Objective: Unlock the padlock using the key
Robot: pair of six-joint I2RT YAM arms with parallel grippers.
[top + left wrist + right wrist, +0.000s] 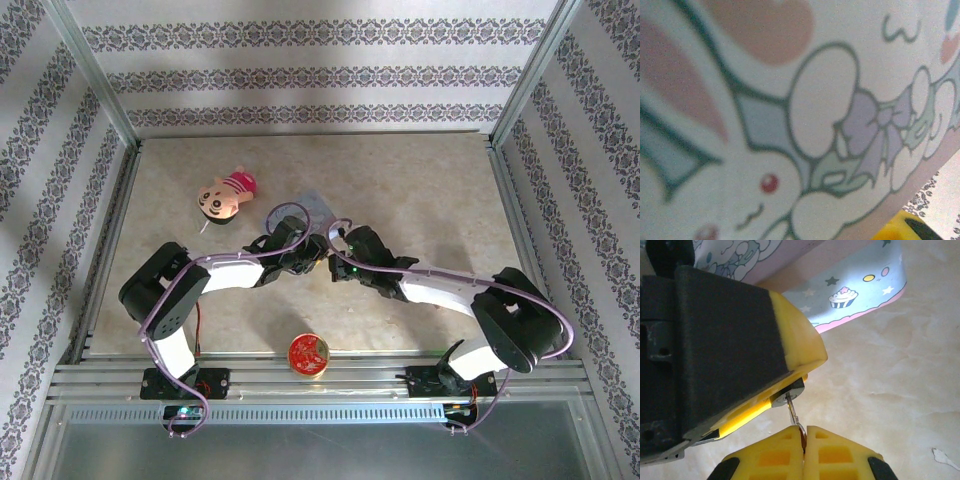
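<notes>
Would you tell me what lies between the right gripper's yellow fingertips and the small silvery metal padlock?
Only a thin metal key, pinched in the right gripper and reaching the padlock; the right wrist view shows it.

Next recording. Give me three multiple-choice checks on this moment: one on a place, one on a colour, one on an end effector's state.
1. Where does the red disc lie?
A) at the table's near edge
B) in its far left corner
C) against its far edge

2. The cartoon tin is mainly:
A) red
B) pale blue
C) green

3. The right end effector is:
A) wide open
B) shut on nothing
C) shut on the key

Answers: 1 A, the top view shows it at the near edge. 2 B, its pale blue panel shows in the right wrist view. 3 C, its yellow fingers pinch the key, which points at the padlock.
</notes>
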